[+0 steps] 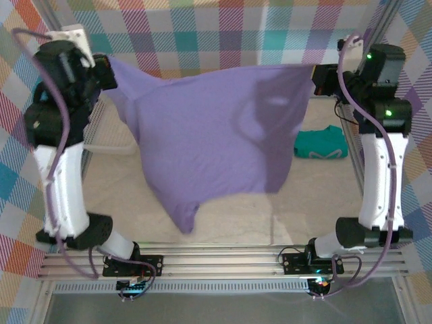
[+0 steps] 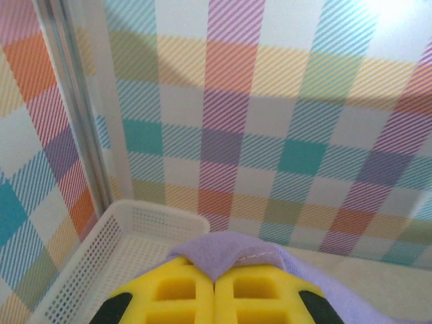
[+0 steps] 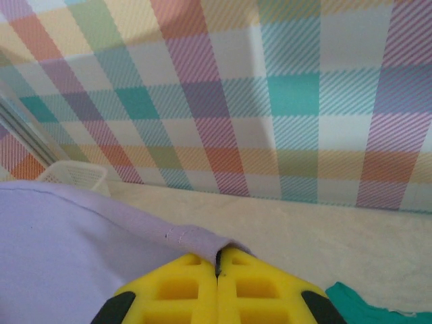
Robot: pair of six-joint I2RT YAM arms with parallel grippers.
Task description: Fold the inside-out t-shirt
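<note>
1. The plaid wall [image 1: 223, 27] stands beyond both sets of fingers. Each wrist view faces it close up.
2. The worktop [image 1: 270, 216] lies below the fingers. The right wrist view shows a bare pale stretch of it [image 3: 324, 229] just ahead of the tips.
3. The t-shirt [image 1: 216, 135] hangs spread in the air between the left fingers [image 1: 108, 67] and the right fingers [image 1: 316, 79]. Its top edge runs from one to the other and its body droops below them. The overhead view gives the whole sheet, but whether its lowest corner touches the worktop cannot be told.
4. The basket [image 2: 135, 229], white mesh, sits below and ahead of the left fingers. Overhead it is partly hidden behind the left arm and the shirt.
5. The teal garment [image 1: 320, 144] lies on the worktop below the right fingers. In the right wrist view a corner [image 3: 378, 304] shows just to their right.
6. The left fingers [image 2: 202, 283] are pressed together on a purple fold that bulges past the tips.
7. The right fingers [image 3: 206, 270] are pressed together, pinching a stitched hem.
</note>
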